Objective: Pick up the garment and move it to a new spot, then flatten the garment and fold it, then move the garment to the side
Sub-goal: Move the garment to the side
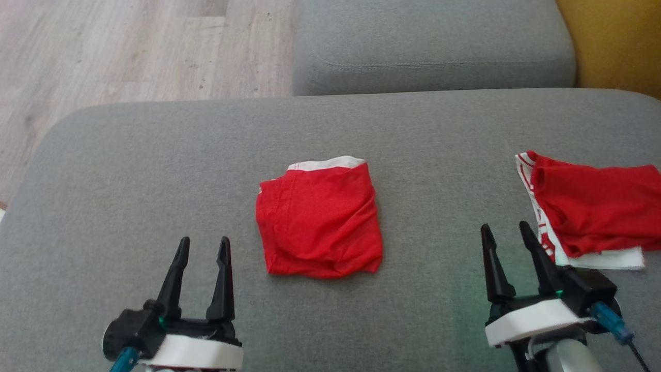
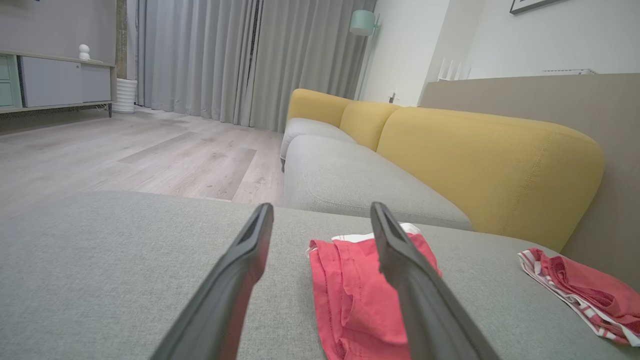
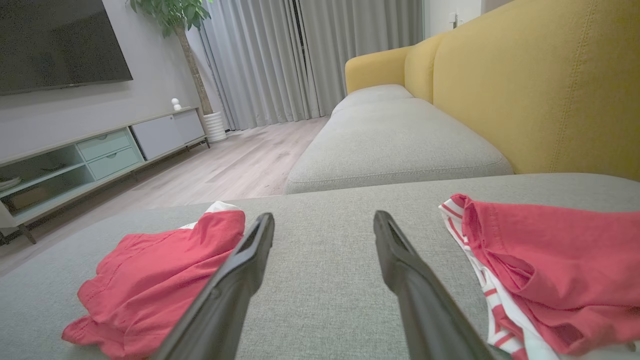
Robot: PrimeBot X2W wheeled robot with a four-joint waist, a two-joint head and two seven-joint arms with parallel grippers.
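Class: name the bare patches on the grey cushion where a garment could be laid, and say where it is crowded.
Widest: the grey cushion left of the folded red garment, up to its rounded edge. Narrower: the strip between that garment and the red-and-white pile, ahead of the right gripper. Crowded: the right edge, under the pile.

no readable text, labels, brands or numbers anywhere

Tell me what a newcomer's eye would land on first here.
The red underpants, lying folded at the middle of the grey sofa seat, stand out first. A second red pair with a striped waistband lies at the seat's right edge, beside the open right gripper.
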